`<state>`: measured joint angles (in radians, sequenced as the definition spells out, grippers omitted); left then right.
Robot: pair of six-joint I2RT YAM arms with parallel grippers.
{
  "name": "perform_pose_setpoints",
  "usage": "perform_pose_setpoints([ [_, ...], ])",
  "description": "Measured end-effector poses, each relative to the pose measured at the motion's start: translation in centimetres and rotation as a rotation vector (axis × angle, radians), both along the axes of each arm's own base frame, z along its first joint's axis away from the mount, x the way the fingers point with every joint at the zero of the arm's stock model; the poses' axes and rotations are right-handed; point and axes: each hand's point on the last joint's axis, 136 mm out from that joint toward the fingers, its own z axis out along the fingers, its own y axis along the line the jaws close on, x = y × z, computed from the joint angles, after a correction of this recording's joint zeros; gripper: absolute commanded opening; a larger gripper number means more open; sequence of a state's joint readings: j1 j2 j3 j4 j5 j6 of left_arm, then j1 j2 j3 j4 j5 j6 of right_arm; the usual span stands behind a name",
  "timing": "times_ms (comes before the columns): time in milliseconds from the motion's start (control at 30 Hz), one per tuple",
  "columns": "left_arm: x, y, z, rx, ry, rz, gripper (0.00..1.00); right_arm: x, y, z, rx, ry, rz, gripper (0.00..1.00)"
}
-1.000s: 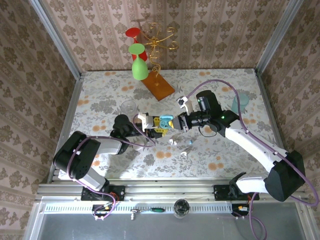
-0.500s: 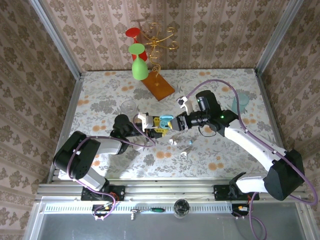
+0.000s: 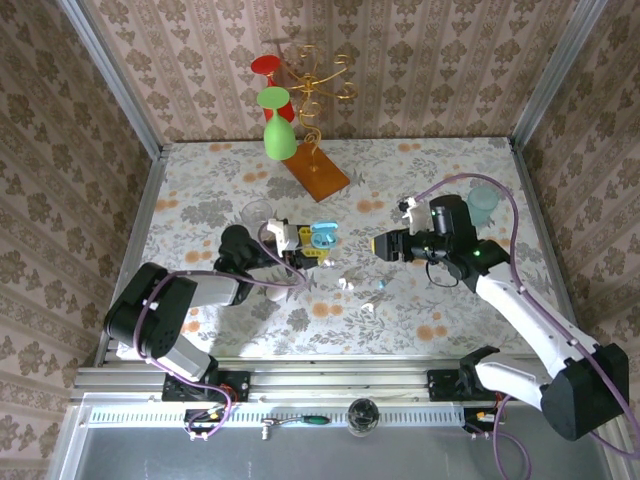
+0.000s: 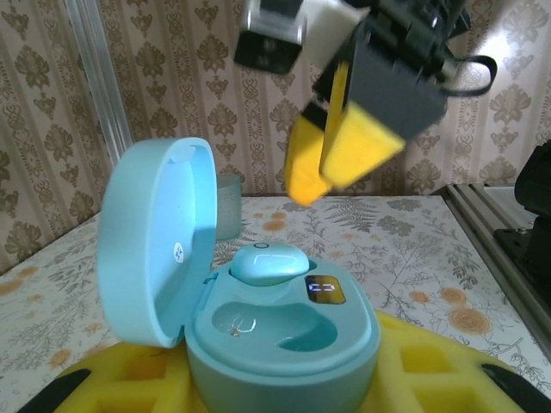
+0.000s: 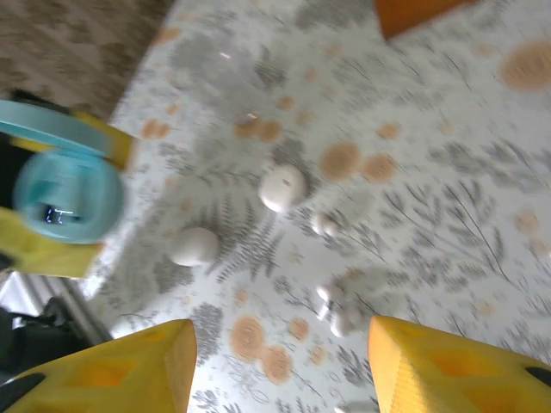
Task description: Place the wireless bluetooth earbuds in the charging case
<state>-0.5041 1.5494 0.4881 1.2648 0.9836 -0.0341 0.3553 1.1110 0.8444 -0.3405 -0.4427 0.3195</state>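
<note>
Left wrist view: left gripper (image 3: 305,247) clamps the open blue charging case (image 4: 284,344), one well empty; right gripper (image 5: 280,361) gapes empty. I'd pinch one loose earbud (image 5: 325,225) lightly, centred.

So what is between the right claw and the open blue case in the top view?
Bare tabletop, in the top view; the right claw and the blue case stand apart, and the earbuds lie below that line in the picture.

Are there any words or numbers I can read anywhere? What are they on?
Small dark screen on the blue charging case: glowing marks, too blurred to read.
Round mark inside the lid: too small to read.
No other writing can be read.
</note>
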Motion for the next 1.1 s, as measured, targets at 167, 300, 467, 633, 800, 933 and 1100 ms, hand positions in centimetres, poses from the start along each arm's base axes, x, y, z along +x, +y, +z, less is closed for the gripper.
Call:
perform_pose_setpoints([
  [167,0.2,0.2,0.1,-0.001,0.001,0.007,0.34,0.5,-0.9,-5.3,-0.084,0.163,-0.073,0.59],
  [300,0.2,0.2,0.1,-0.002,0.000,0.007,0.33,0.9,-0.9,-9.8,-0.142,0.301,-0.079,0.59],
  [467,0.1,0.3,1.0,-0.015,-0.022,0.014,0.33,1.3,-0.5,-15.0,-0.194,0.453,-0.069,0.59],
  [633,-0.1,0.2,1.1,-0.017,-0.024,0.015,0.33,1.7,-0.2,-17.0,-0.208,0.499,-0.064,0.59],
  [800,-0.3,0.1,1.1,-0.018,-0.024,0.010,0.33,1.8,-0.2,-17.2,-0.202,0.507,-0.064,0.60],
  [933,-0.3,0.1,1.1,-0.018,-0.025,0.010,0.33,1.6,-0.3,-17.2,-0.188,0.502,-0.066,0.58],
  [1100,-0.3,0.1,1.1,-0.018,-0.025,0.010,0.33,0.7,-0.3,-17.2,-0.152,0.482,-0.061,0.57],
])
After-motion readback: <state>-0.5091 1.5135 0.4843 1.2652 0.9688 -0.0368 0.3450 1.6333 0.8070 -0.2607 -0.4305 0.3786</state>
